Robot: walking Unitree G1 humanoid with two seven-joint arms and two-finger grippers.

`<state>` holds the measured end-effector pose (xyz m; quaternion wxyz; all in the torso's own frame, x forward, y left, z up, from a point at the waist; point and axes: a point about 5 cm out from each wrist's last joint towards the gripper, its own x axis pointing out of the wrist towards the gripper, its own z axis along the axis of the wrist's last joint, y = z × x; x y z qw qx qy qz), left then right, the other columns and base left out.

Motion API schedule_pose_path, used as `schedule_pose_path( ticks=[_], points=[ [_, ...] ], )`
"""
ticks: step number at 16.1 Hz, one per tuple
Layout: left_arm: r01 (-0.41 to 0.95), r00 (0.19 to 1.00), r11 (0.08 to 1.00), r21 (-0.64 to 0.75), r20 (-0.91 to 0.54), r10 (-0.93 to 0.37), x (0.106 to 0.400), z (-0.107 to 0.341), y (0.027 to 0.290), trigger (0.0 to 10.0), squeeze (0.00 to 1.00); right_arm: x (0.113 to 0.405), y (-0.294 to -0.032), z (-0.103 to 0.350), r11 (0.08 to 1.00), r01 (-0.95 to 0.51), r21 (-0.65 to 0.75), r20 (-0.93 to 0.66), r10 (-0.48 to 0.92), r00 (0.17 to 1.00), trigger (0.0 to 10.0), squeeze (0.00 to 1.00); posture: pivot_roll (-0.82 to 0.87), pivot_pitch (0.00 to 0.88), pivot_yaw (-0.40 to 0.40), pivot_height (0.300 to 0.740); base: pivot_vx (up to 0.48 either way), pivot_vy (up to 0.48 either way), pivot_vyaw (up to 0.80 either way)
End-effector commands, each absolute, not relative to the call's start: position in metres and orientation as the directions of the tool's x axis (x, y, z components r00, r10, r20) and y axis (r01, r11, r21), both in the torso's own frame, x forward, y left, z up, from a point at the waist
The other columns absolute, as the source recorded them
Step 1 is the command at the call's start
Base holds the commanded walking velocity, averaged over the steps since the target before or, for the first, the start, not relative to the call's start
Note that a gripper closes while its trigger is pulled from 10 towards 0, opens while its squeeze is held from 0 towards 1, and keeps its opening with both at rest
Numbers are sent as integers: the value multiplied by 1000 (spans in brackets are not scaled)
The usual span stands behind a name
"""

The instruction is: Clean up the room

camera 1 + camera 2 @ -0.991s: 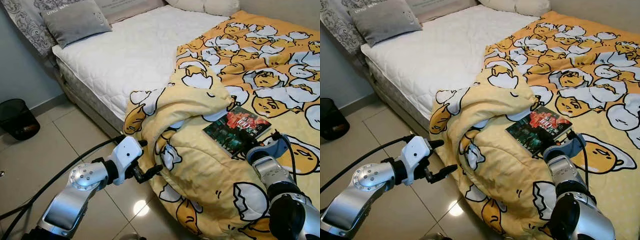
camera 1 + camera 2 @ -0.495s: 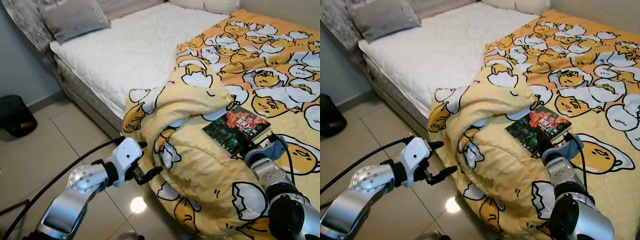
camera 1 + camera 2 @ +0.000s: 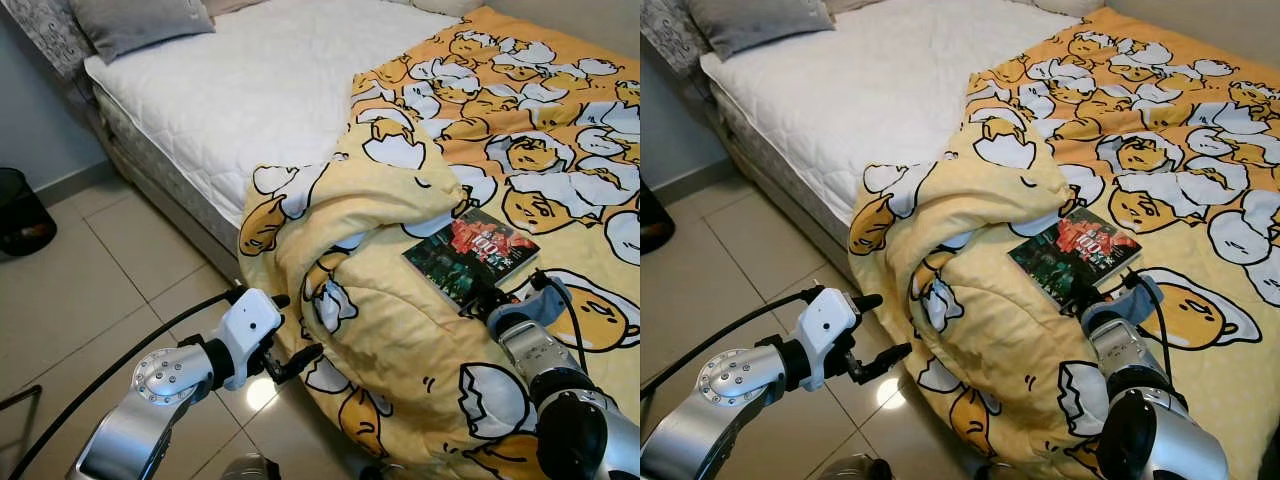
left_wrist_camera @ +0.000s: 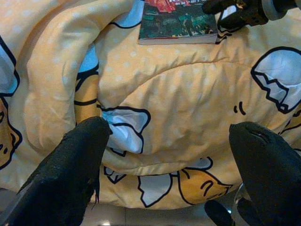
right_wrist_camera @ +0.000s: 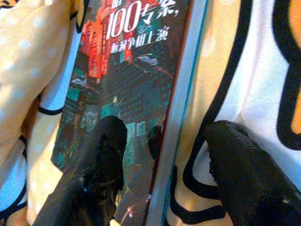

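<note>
A dark book [image 3: 470, 255] with a red and green cover lies flat on the yellow egg-print blanket [image 3: 385, 190], which is bunched in a heap at the bed's edge and spills to the floor. My right gripper [image 5: 164, 155] is open at the book's near corner. One of its fingers [image 5: 106, 155] rests over the cover and the other lies on the blanket beside the spine. My left gripper [image 3: 292, 330] is open, held up beside the bed and just short of the hanging blanket fold [image 4: 155, 127].
A bare white mattress [image 3: 250, 90] takes the bed's left half, with a grey pillow [image 3: 130, 20] at its head. A black waste bin [image 3: 15, 210] stands on the tiled floor [image 3: 90, 290] by the wall. A black cable [image 3: 120, 370] trails from my left arm.
The whole picture has shifted, so the camera has moved forward and tilted down towards the bed. Both grippers keep their places relative to the blanket and the book.
</note>
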<state>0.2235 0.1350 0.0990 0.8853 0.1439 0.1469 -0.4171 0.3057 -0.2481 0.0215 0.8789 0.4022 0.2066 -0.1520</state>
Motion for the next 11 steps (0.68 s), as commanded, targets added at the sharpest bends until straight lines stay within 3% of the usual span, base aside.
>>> schedule_pose_path(
  ticks=[1,4,11],
  points=[
    [779,614,611,143,-372,-696,222,103,135,10000,725,309,-244,24,620,414,667,-471,-80,879,10000,0,39,103,-12,740,0,0,0],
    [779,615,609,149,-373,-695,224,104,135,10000,725,320,-233,33,601,341,723,-411,-23,911,10000,0,38,102,-6,740,0,0,0],
    [787,605,598,152,-381,-699,222,105,135,10000,725,315,-232,26,583,391,712,-458,-35,888,10000,0,58,123,2,740,0,0,0]
  ],
)
